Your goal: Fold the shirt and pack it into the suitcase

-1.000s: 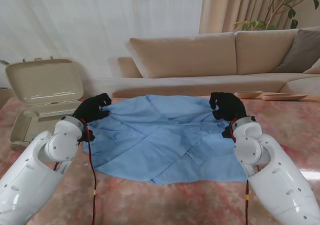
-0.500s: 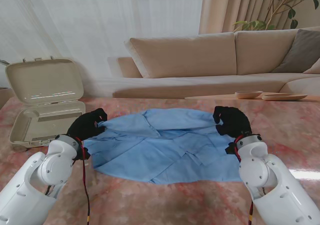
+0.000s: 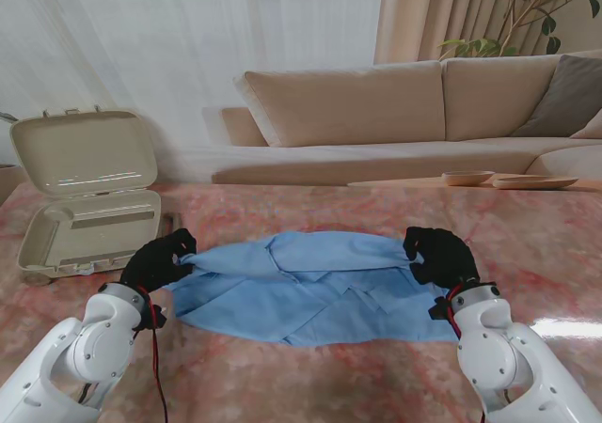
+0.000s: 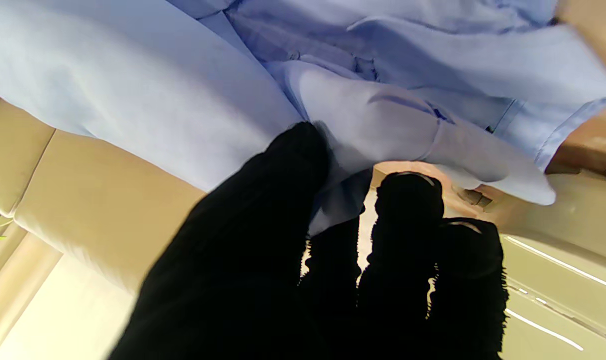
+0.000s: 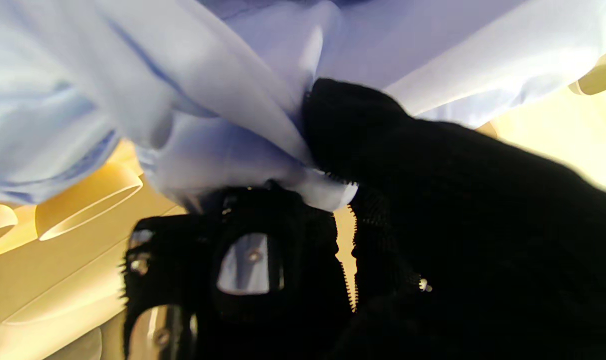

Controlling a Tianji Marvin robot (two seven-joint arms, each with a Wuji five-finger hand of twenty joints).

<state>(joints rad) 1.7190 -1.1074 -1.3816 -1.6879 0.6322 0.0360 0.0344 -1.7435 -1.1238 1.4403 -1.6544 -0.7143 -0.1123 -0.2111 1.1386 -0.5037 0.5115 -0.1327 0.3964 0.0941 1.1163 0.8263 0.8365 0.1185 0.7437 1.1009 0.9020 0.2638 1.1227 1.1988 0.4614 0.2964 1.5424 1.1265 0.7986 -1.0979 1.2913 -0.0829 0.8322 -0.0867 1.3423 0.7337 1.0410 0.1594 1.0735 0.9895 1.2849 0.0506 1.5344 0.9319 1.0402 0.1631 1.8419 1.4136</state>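
Each robot hand, left and right, pinches a far corner of the shirt to fold it toward me; suitcase open for packing.

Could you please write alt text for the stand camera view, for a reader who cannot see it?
Two black-gloved robot hands, left hand and right hand, pinch opposite ends of a blue shirt on a marbled table. An open beige suitcase sits far left.
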